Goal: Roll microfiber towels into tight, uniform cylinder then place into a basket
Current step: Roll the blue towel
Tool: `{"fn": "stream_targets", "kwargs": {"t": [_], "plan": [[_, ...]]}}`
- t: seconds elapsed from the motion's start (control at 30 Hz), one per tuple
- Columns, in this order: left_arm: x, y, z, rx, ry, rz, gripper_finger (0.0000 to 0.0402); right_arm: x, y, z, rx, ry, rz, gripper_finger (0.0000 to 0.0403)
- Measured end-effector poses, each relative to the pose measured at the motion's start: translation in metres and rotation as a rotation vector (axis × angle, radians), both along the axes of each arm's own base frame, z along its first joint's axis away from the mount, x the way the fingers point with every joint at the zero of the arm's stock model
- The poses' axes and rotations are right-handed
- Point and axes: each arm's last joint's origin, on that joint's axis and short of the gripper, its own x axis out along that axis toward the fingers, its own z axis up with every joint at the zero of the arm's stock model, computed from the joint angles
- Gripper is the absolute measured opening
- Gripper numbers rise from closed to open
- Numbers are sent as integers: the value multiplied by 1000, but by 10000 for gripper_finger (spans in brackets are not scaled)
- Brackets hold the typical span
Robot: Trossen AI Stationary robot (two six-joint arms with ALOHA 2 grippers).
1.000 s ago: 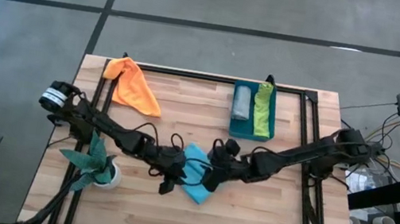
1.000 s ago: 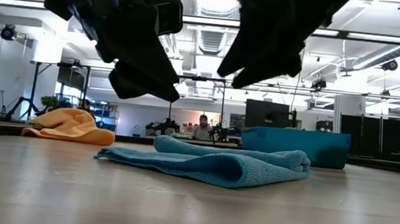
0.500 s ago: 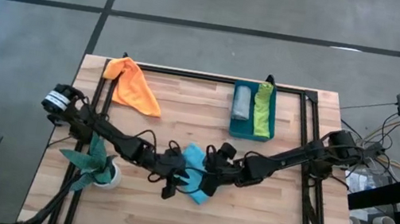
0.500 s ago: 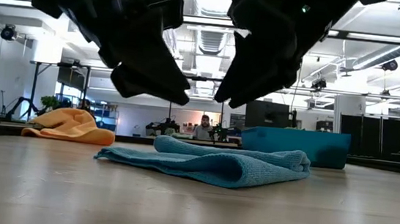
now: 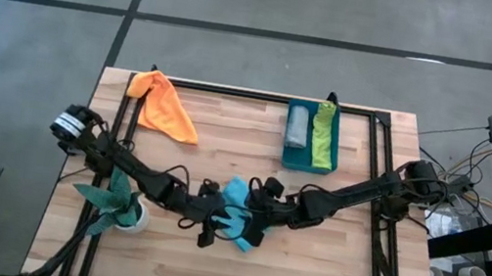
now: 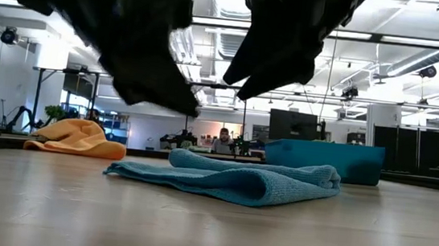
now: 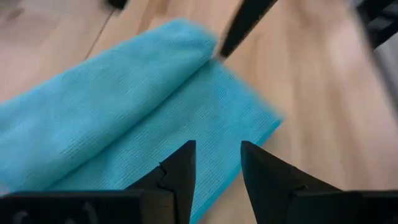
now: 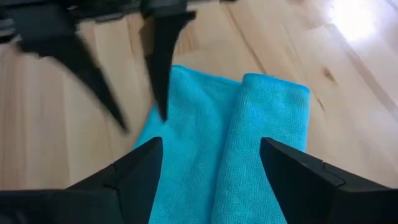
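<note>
Two grippers, left (image 7: pixel 214 171) and right (image 8: pixel 211 165), parted, empty, above turquoise towel (image 5: pixel 235 218); long axis 11-to-5, equally near.

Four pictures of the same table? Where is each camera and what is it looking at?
High view: overhead, looking straight down; both arms meet over the turquoise towel.
Low view: at tabletop height, looking across; arms hang above the towel.
Left wrist view: on the left arm; left gripper open over the towel.
Right wrist view: on the right arm; right gripper open.
All four share the turquoise towel.
</note>
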Motion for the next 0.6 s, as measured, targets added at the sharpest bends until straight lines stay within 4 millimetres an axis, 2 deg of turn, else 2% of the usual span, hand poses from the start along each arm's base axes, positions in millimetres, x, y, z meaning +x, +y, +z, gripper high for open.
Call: {"fn": "stream_targets", "kwargs": {"t": [0.2,0.3,0.43,0.6], "plan": [[-6,-9,12,-8,-32,-30,111,-3,-2,-1,-38,49,5,261],[-3,-9,0,11,-1,-22,111,-10,-11,-12,-79,116,-35,260],[5,-10,-19,40,2,15,111,-10,-21,-21,-69,108,-65,260],[8,-12,-46,72,82,13,111,5,-20,-36,-76,85,-26,260]]}}
